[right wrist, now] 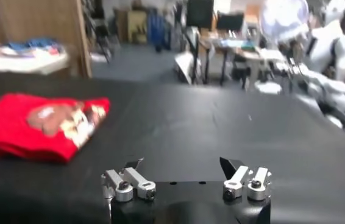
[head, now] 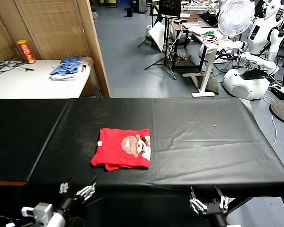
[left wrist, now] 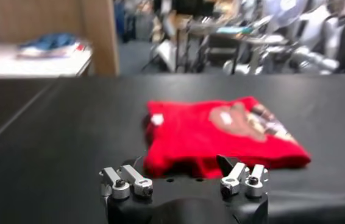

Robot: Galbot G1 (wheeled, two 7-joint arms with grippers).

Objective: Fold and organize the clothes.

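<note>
Red T-shirt (head: 123, 149): soft matt cotton cloth w/ print. Table cover (head: 213, 137): black, smooth, slight sheen, creased.

The premises are identified as a robotics lab or workshop. A long table (head: 203, 137) covered in black sheeting is set on a grey floor (head: 128, 56). Behind it, white robots (head: 253, 52) are parked beside a desk (head: 203, 35) strewn with cables and equipment. A standing fan (head: 235, 16), tripods (head: 163, 45) and a monitor (head: 170, 7) are noted. A white side table (head: 33, 78) stands against a wooden partition (head: 52, 28).
</note>
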